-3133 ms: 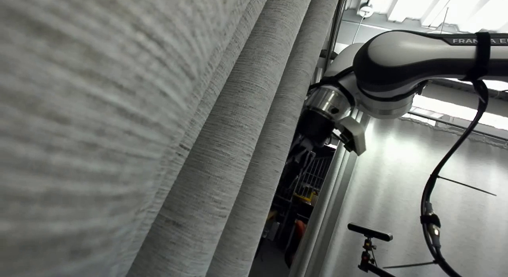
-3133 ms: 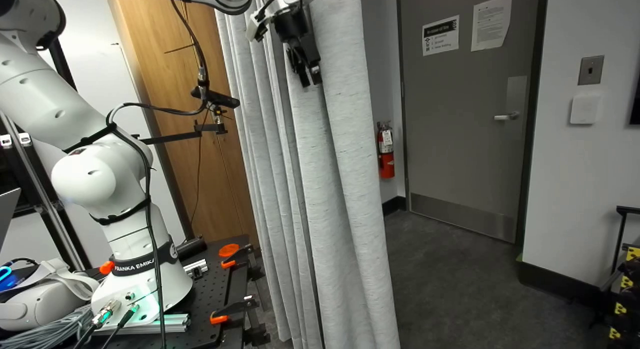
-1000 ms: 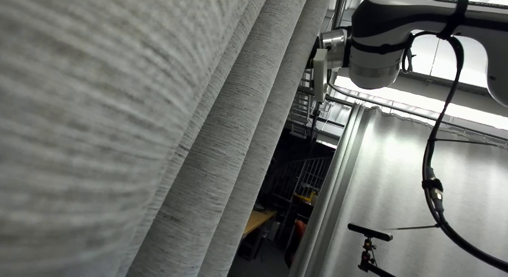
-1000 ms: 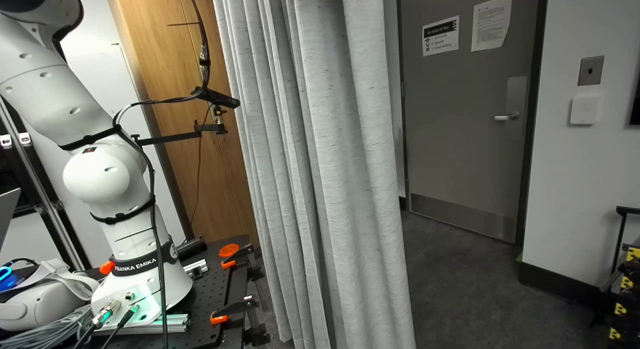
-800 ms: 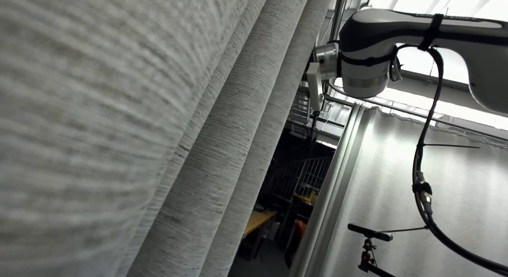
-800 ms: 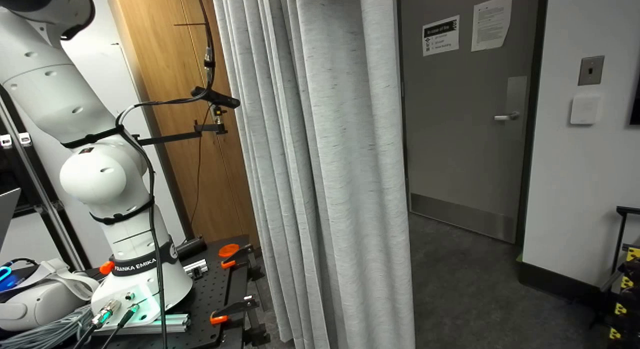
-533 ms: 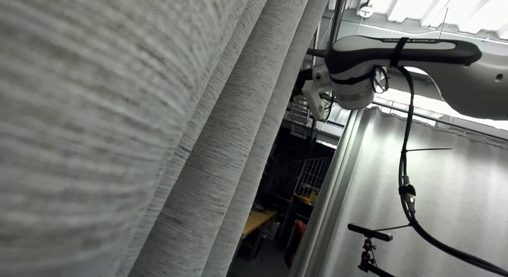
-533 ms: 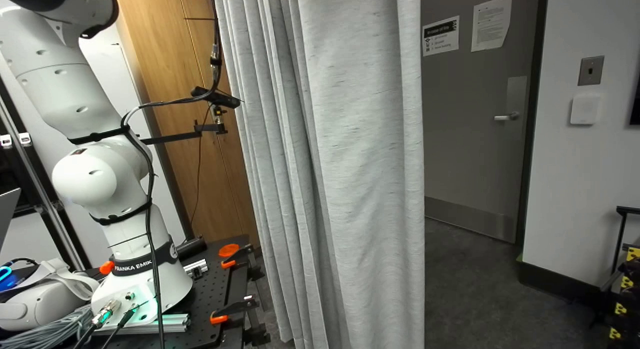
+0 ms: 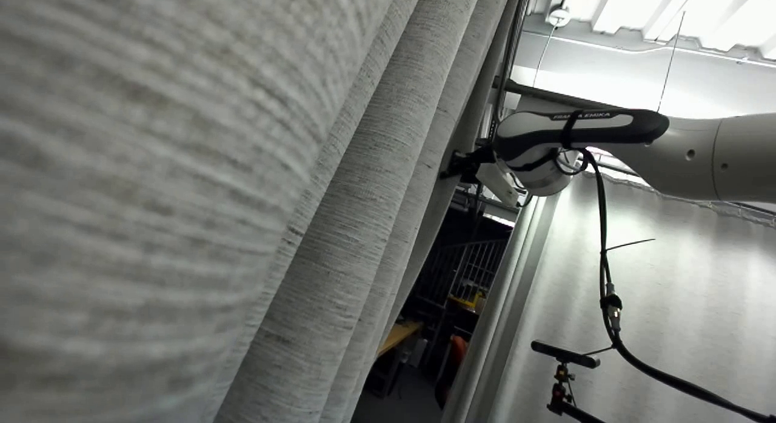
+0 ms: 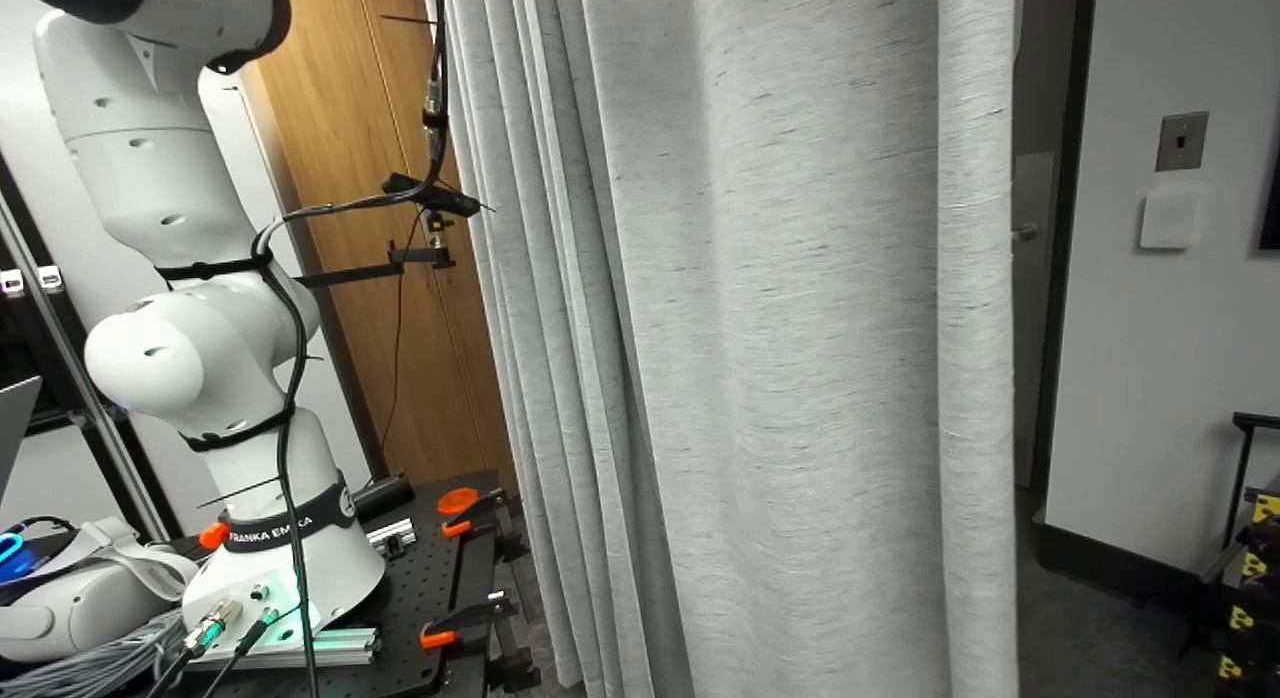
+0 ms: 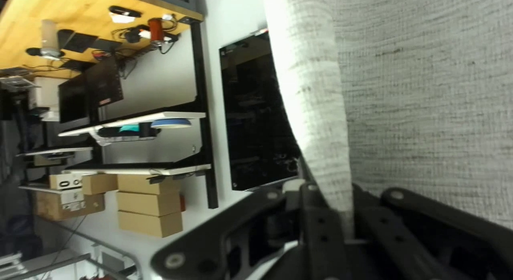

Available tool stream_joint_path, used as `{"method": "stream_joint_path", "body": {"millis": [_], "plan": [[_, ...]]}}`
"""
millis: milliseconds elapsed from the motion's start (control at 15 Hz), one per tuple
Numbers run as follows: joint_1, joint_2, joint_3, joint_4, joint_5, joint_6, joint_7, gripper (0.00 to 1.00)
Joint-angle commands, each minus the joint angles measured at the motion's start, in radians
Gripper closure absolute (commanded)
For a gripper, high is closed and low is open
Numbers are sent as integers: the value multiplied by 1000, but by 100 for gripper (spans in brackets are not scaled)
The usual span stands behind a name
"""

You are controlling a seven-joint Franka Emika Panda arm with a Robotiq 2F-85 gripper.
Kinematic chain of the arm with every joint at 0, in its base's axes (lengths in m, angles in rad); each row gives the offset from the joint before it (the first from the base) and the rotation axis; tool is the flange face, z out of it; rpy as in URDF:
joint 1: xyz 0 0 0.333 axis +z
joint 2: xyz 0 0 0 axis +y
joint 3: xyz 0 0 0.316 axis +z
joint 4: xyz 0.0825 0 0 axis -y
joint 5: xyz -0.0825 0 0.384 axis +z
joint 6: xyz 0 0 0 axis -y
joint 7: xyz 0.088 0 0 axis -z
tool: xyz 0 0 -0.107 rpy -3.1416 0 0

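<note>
- Wrist view, left of the end effector [image 11: 332, 200], well apart: counter [image 11: 82, 9], shelf [image 11: 114, 122], cardboard boxes [image 11: 152, 203].
- Nearer left: black panel [image 11: 260, 117].
- End effector: clamped on the edge of the curtain [image 11: 404, 99], which spreads to its right.
- Step in hand, by judgement: guiding the curtain by its edge. Next move calls for firm grip, slow travel.

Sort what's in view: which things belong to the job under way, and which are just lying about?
Part of the job:
grey curtain, its edge between the fingers
hand, shut on that edge

Just lying about:
white headset
coiled grey cable
cardboard boxes, seen in the wrist view
</note>
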Motion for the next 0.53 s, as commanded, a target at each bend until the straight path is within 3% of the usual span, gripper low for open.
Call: {"method": "stream_joint_path", "body": {"millis": [0,467], "plan": [[-89,87,-54,19,-60,11,35,100],[-178,176,-112,109,-109,59,57,100]]}}
